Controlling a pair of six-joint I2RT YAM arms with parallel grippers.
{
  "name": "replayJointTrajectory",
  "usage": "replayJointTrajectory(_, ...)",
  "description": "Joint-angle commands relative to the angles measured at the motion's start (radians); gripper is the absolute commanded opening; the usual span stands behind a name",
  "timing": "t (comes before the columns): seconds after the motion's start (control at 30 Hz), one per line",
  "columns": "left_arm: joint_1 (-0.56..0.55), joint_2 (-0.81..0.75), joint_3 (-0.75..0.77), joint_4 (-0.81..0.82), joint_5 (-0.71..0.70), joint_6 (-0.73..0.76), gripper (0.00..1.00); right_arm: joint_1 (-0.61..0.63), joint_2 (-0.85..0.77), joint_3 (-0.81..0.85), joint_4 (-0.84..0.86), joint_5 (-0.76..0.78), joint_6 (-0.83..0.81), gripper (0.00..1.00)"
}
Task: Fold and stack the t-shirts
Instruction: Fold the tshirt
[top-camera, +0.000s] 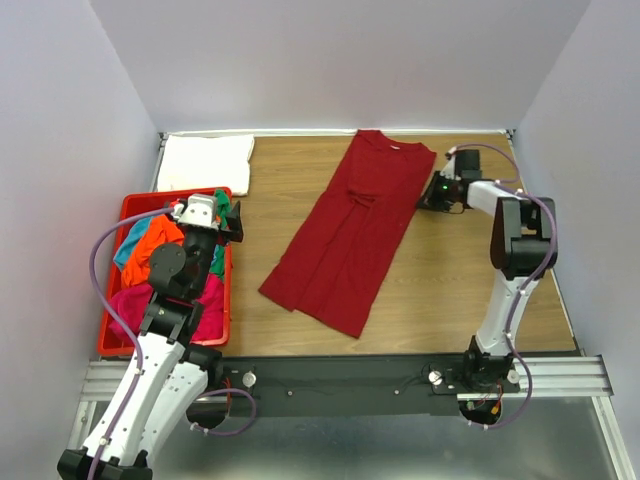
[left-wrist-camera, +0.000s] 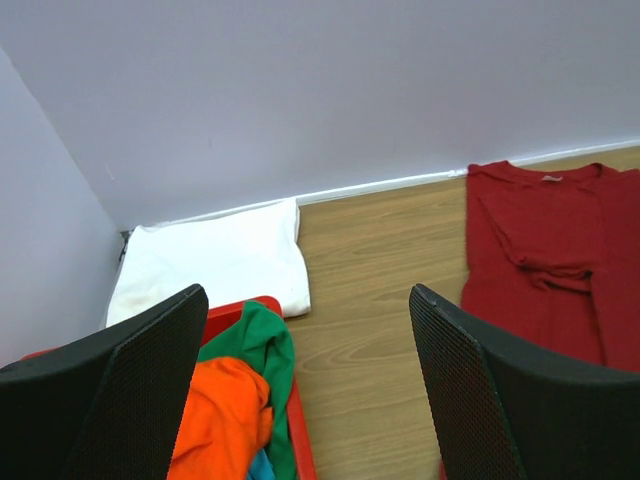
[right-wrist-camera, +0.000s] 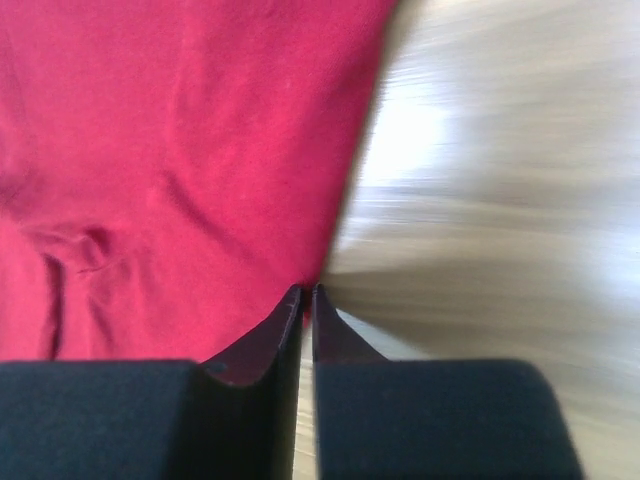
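Observation:
A dark red t-shirt (top-camera: 350, 235) (left-wrist-camera: 545, 260) (right-wrist-camera: 180, 150) lies spread lengthwise on the wooden table, its sleeves folded inward. My right gripper (top-camera: 428, 200) (right-wrist-camera: 307, 288) sits at the shirt's right edge near the collar end, jaws pressed together. A folded white t-shirt (top-camera: 205, 163) (left-wrist-camera: 215, 260) rests in the far left corner. Orange (top-camera: 155, 235) (left-wrist-camera: 225, 415), green (left-wrist-camera: 255, 340), teal (top-camera: 125, 250) and magenta (top-camera: 130, 305) t-shirts lie crumpled in the bin. My left gripper (top-camera: 215, 215) (left-wrist-camera: 308, 295) hovers open over the bin's far right corner, holding nothing.
The red plastic bin (top-camera: 108, 345) (left-wrist-camera: 300, 440) stands at the left edge of the table. Grey walls close in the back and both sides. Bare wood (top-camera: 470, 280) stretches to the right of the dark red shirt.

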Motion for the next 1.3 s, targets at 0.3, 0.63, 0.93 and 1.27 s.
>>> replayJointTrajectory(0.3,-0.004,-0.015,-0.004,0.049,0.093,0.027,0.89,-0.151,-0.155,0.128,-0.470,-0.146,-0.650,0.59)
replayJointTrajectory(0.63,-0.004,-0.014,-0.009,0.060,0.115,0.034,0.89,0.312,-0.506,-0.270,-0.722,-0.319,-1.711,0.80)
replayJointTrajectory(0.93,-0.004,-0.011,-0.014,0.064,0.115,0.036,0.89,0.640,-0.562,-0.383,-0.571,-0.167,-1.715,0.76)
replayJointTrajectory(1.27,-0.004,-0.014,-0.015,0.063,0.112,0.039,0.89,0.811,-0.516,-0.472,-0.557,-0.054,-1.763,0.66)
